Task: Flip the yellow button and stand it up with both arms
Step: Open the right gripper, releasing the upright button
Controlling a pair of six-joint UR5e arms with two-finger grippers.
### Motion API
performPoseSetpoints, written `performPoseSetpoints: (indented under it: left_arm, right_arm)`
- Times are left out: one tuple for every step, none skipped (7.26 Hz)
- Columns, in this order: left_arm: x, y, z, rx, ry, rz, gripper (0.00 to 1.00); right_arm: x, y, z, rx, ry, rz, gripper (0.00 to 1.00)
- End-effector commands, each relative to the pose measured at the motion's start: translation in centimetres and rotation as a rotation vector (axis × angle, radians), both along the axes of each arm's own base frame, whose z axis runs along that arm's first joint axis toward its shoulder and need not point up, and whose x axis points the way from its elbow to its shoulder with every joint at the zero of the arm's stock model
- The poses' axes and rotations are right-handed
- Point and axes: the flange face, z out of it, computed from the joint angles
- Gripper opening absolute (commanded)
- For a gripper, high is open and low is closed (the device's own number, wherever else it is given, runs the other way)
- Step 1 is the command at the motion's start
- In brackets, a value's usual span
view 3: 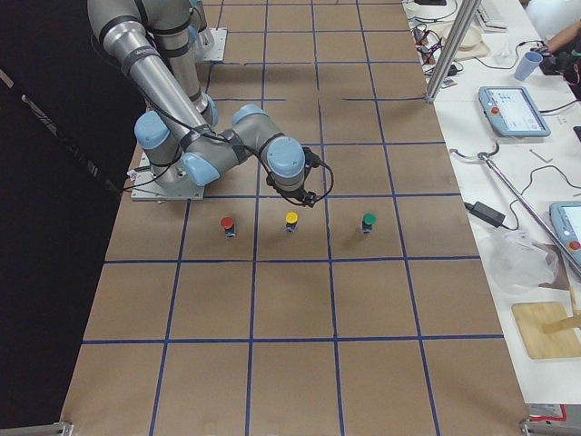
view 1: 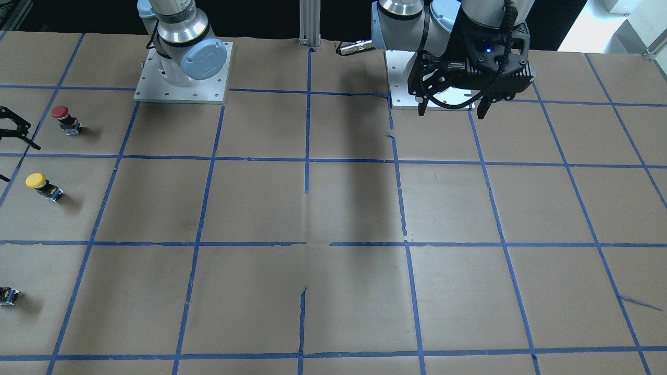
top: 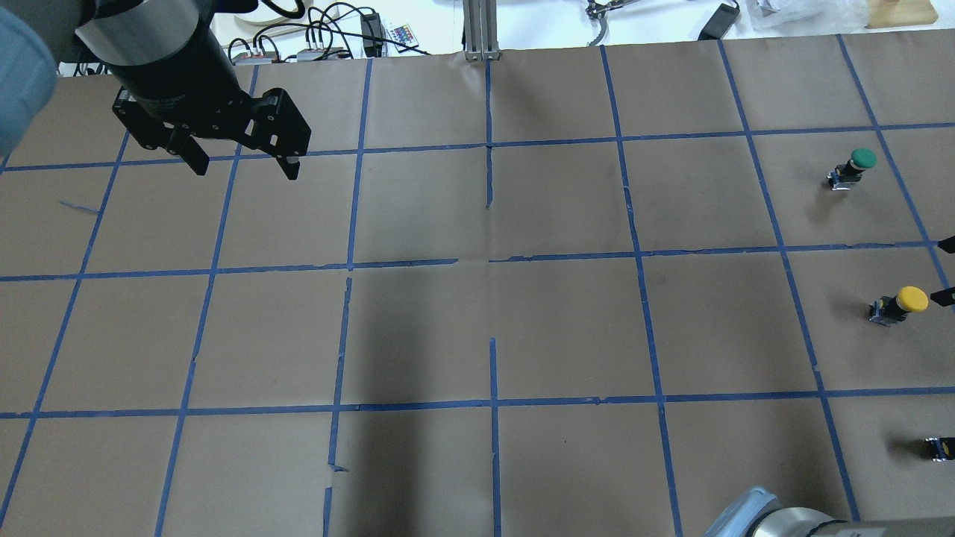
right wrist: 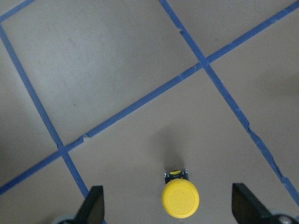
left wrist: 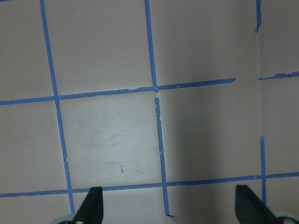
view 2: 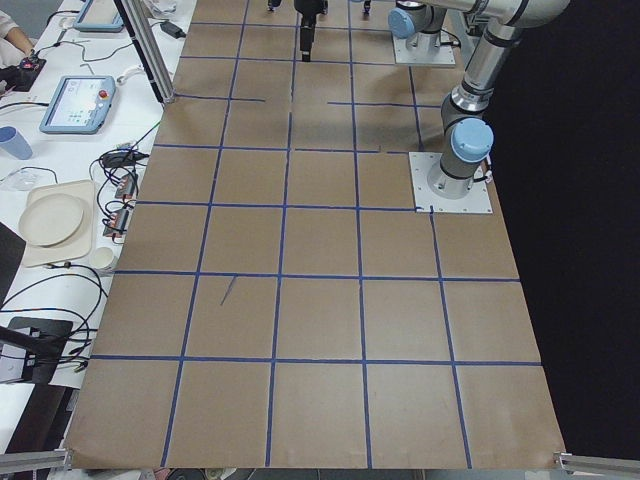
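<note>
The yellow button (right wrist: 180, 199) has a round yellow cap on a dark block body. It appears to stand cap-up on the brown paper, at the table's right side (top: 901, 304) (view 1: 42, 185) (view 3: 291, 221). My right gripper (top: 945, 271) is open and empty and hovers well above the button. In the right wrist view the cap lies between its two spread fingertips (right wrist: 95, 204), without touching them. My left gripper (top: 246, 170) (view 1: 451, 111) is open and empty, held high over the far left of the table, a long way from the button.
A red-capped button (view 1: 65, 120) (view 3: 228, 224) stands on the robot's side of the yellow one. A green-capped button (top: 854, 167) (view 3: 368, 222) stands on the far side. Blue tape lines grid the paper. Tablets, cables and plates (view 2: 55, 220) lie beyond the far table edge.
</note>
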Motion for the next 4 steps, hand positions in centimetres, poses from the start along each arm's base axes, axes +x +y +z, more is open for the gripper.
performPoseSetpoints:
  left_arm:
    - [0.0,0.0,0.1,-0.002,0.0,0.0,1.0]
    - [0.0,0.0,0.1,-0.002,0.0,0.0,1.0]
    - [0.0,0.0,0.1,-0.002,0.0,0.0,1.0]
    - [0.0,0.0,0.1,-0.002,0.0,0.0,1.0]
  right_arm:
    - [5.9,-0.6,5.1,0.058,0.038,-0.398,0.99]
    - [9.8,-1.2,6.8,0.091,0.052,-0.586,0.99]
    - [14.1,-1.8,7.4,0.136,0.108,-0.728,0.99]
    - [18.5,-2.5,7.6,0.169,0.135,-0.879,0.99]
